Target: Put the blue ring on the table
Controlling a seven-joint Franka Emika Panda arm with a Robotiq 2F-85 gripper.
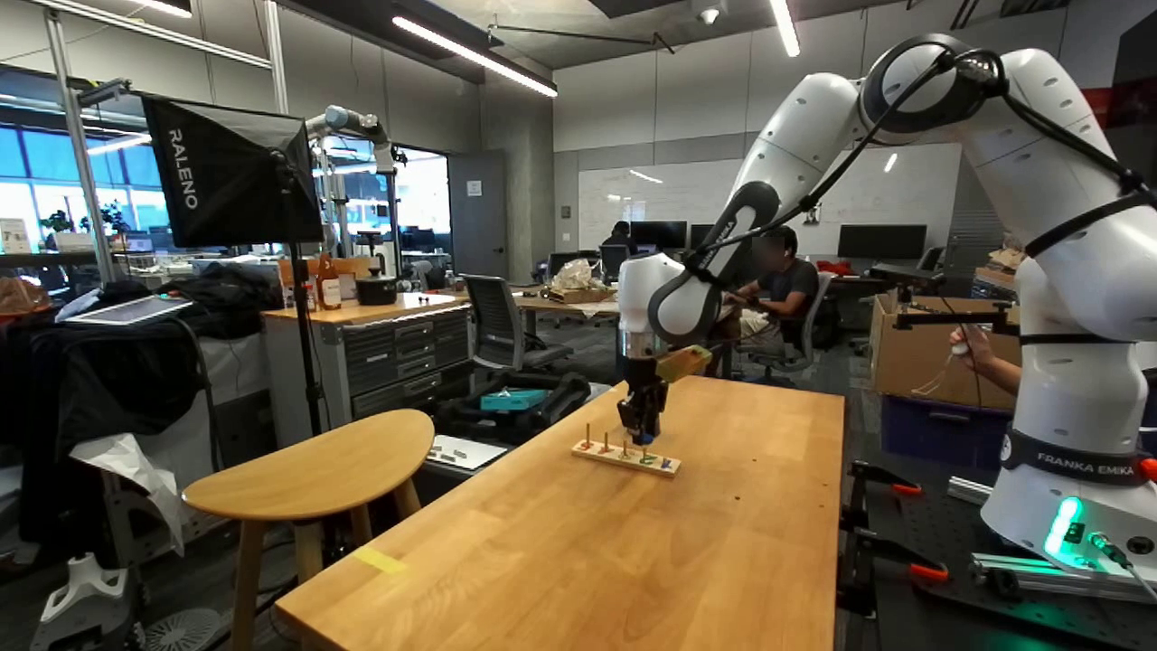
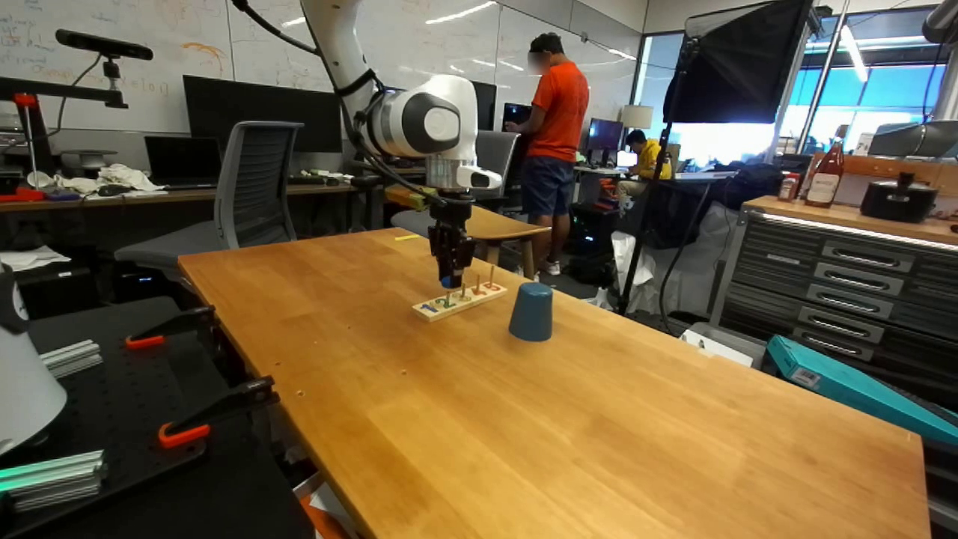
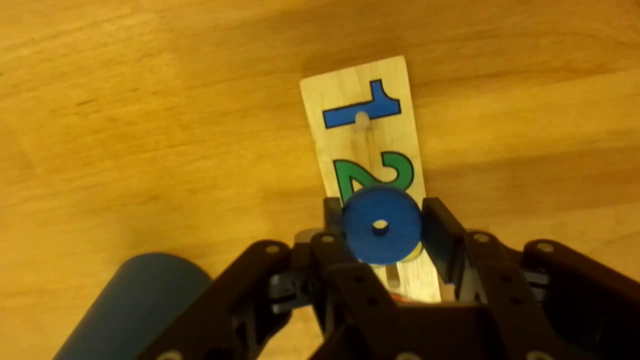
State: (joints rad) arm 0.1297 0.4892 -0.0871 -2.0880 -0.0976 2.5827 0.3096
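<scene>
The gripper had the blue ring pinched between its two fingers, one against each side, gap just the ring's width. Ring was about level, hole facing the wrist camera, held up off the counter and over the numbered wooden base. Both exterior views showed it right above the pegs; whether it touched one underneath, couldn't tell. In the wrist view it hid part of the green 2; the blue 1 was clear of it. Base lay flat on the counter, pegs upright. Blue-grey cup stood on the counter narrow end up, right of the base in an exterior view and apart from it. Yellow tape strip was stuck by the counter's left edge toward the near end in an exterior view; oval side table stood left of that, softbox farther back on the left. In an exterior view, a person in an orange shirt stood well beyond the counter.
</scene>
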